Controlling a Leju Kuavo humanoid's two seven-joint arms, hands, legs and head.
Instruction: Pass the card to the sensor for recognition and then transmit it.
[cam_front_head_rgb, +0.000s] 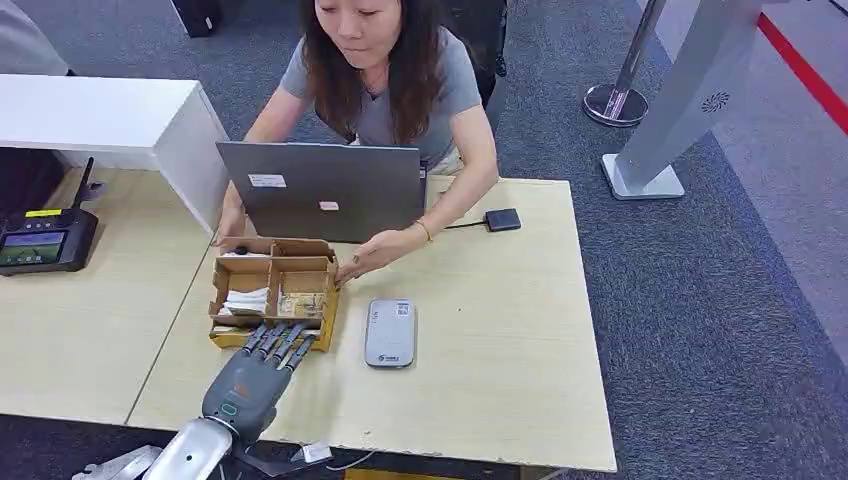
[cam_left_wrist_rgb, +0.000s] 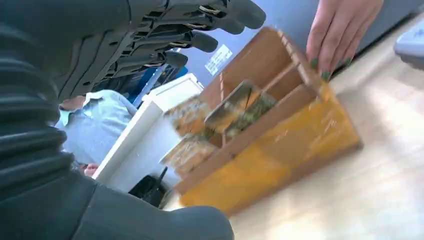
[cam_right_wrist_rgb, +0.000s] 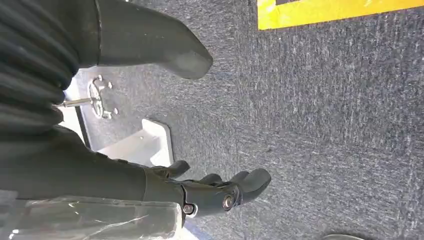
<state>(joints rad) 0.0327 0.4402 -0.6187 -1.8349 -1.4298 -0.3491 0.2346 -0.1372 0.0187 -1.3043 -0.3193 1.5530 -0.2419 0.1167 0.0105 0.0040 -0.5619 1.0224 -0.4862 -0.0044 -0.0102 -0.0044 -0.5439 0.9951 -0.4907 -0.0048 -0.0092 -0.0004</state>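
Progress: early; no card lifted, sensing and handover both left.
Left hand (cam_front_head_rgb: 262, 372): empty, fingers spread, tips at box (cam_front_head_rgb: 272, 290) near edge, lower left of frame.
Cards (cam_front_head_rgb: 300, 303): standing in box compartments.
Sensor (cam_front_head_rgb: 390, 333): grey, on bench (cam_front_head_rgb: 500, 330), just right of box.
Right hand (cam_right_wrist_rgb: 220, 192): released, hanging over carpet.
Person's hand (cam_front_head_rgb: 375, 251): steadying box.

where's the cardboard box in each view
Head view: cardboard box on the table in front of the laptop, left hand at its near edge.
Left wrist view: centre-right, tilted.
Right wrist view: not in it.
Shared landmark: the person's hand on its side.
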